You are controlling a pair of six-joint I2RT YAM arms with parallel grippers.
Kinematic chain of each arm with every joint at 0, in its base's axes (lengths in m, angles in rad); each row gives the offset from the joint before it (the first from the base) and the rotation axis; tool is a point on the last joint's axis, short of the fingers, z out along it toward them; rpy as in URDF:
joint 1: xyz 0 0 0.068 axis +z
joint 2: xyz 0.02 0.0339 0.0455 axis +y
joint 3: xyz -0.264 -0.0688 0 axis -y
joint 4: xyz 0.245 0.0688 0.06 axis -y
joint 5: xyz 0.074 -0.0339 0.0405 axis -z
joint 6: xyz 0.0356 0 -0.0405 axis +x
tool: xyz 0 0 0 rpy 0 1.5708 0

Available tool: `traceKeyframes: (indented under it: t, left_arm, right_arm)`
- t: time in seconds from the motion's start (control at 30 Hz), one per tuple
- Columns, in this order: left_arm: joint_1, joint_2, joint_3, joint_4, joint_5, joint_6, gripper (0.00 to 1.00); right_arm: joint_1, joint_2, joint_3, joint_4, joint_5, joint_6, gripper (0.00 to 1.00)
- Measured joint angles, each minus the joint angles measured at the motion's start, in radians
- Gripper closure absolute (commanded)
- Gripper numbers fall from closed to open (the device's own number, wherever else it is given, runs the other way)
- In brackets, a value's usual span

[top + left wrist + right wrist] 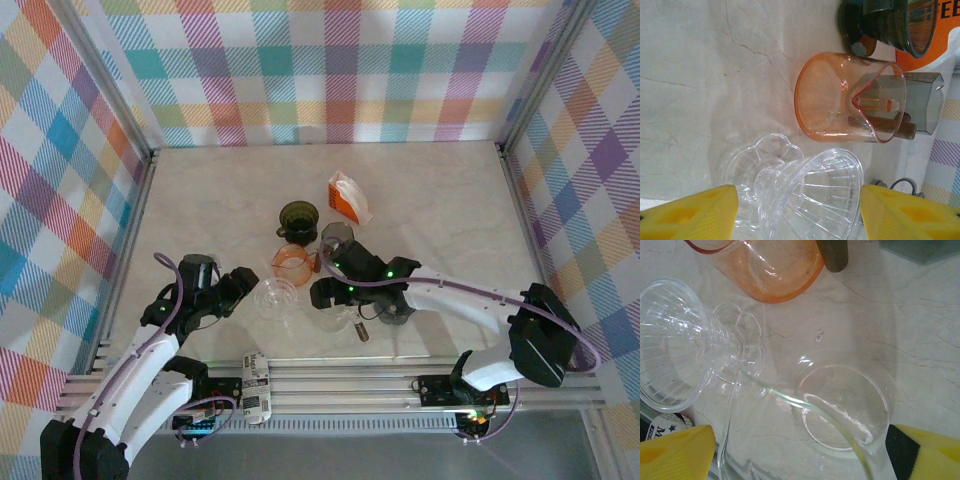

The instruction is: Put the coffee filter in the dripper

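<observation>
The clear glass dripper (275,298) stands upright on the marble table. In the left wrist view the dripper (810,192) sits between my yellow fingers (690,215), and my left gripper (800,215) is open around it, its right finger close to the rim. My right gripper (322,295) is open and straddles a clear glass carafe (840,410); the right wrist camera looks down into it. My left gripper (235,290) stands just left of the dripper. The coffee filter itself is hidden; an orange-and-white packet (348,197) stands at the back.
An orange cup (292,262) sits just behind the dripper. A dark green dripper (298,218) and a smoky grey cup (337,238) stand further back. A brown handle shows by the carafe. A labelled white bottle (256,385) rests on the front rail.
</observation>
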Motion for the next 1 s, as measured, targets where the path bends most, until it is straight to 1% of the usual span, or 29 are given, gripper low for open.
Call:
traceKeyframes:
  t: [0.17,0.3,0.43,0.6,0.87,1.0]
  left_arm:
    - [-0.038,0.016,-0.003,-0.005,-0.009,0.000,0.42]
    - [-0.090,0.047,-0.003,-0.010,-0.037,0.004,0.48]
    - [-0.134,0.098,0.011,-0.058,-0.085,0.027,0.56]
    - [-0.179,0.153,0.067,-0.119,-0.144,0.054,0.63]
    - [-0.213,0.185,0.076,-0.130,-0.176,0.064,0.73]
    - [-0.219,0.190,0.076,-0.132,-0.185,0.064,0.81]
  right_arm:
    - [0.000,0.003,0.005,0.003,0.029,-0.001,0.04]
    - [-0.001,-0.014,0.008,-0.019,0.097,-0.008,0.02]
    - [-0.015,-0.073,0.007,-0.060,0.152,-0.012,0.01]
    - [-0.046,-0.169,-0.029,-0.079,0.190,-0.013,0.01]
    - [-0.096,-0.239,-0.092,-0.131,0.229,-0.012,0.00]
    - [-0.119,-0.270,-0.108,-0.147,0.238,-0.011,0.00]
